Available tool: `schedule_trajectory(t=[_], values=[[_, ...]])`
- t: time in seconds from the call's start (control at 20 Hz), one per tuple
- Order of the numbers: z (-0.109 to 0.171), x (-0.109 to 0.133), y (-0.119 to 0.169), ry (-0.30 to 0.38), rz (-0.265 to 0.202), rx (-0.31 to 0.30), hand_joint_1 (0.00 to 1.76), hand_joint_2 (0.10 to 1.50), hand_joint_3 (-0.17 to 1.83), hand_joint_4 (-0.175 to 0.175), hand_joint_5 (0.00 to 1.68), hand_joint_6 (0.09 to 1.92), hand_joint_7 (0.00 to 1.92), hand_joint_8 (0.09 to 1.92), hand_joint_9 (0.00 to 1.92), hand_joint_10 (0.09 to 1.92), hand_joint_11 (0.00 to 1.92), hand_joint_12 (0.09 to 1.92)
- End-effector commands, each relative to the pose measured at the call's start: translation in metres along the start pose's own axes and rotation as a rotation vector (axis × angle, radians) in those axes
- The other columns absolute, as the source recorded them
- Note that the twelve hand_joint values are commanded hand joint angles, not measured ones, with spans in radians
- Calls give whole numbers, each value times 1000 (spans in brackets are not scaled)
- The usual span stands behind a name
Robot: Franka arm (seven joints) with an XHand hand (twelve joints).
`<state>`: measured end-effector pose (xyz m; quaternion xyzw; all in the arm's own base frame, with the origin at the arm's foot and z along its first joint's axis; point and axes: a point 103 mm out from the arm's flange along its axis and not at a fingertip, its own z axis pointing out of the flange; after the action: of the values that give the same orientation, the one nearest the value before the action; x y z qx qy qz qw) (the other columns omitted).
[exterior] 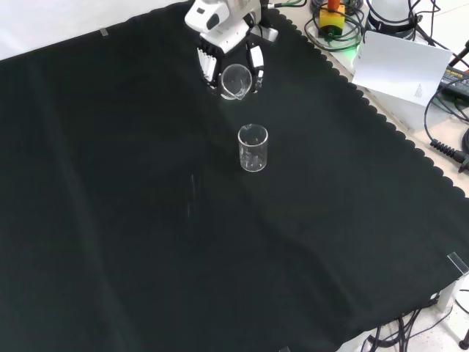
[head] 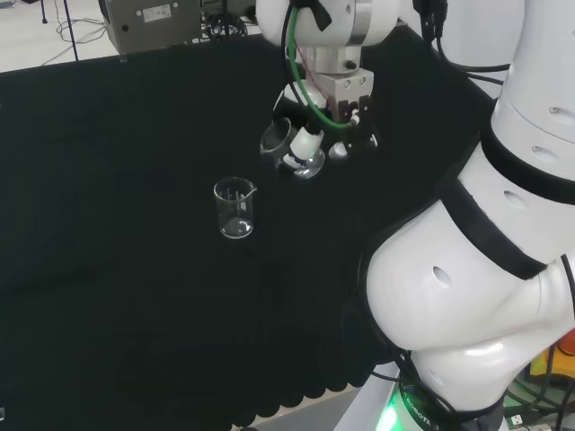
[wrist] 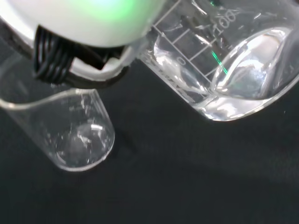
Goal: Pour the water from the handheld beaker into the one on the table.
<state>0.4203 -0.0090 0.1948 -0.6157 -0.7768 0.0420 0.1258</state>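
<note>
- In the head view, going left to right, the table beaker (head: pixel 235 208) stands upright on the black cloth (head: pixel 108 269), and the hand (head: pixel 337 126) hangs above the cloth at about two o'clock from it, fingers curled round the handheld beaker (head: pixel 289 149).
- The handheld beaker is tipped over, its mouth turned toward the table beaker; the two are apart, not touching.
- The front view shows what the head view cannot: the tilted beaker's open mouth (exterior: pixel 236 81) facing the camera, held between dark fingers (exterior: pixel 256 64), with the table beaker (exterior: pixel 253 148) at about five o'clock below it.
- The wrist view alone shows water pooled in the low side of the handheld beaker (wrist: pixel 224 70), beside printed graduation marks, and the table beaker (wrist: pixel 74 135) seen close by.
- The cloth has a scalloped edge (exterior: pixel 381 125); beyond it in the front view lie cables (exterior: pixel 447 125) and a white sheet (exterior: pixel 401 66).
- At the head view's top stands a grey box (head: pixel 153 22).
</note>
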Motion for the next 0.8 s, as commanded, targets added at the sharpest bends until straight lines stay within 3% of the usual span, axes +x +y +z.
schedule_trajectory(t=[0.05,0.8], values=[[9,11,1,-57,-20,36,1304,614,805,-175,1161,905,1221,882,1531,688,1281,864],[10,32,21,-265,11,148,1302,613,814,-175,1154,921,1214,898,1532,703,1280,872]])
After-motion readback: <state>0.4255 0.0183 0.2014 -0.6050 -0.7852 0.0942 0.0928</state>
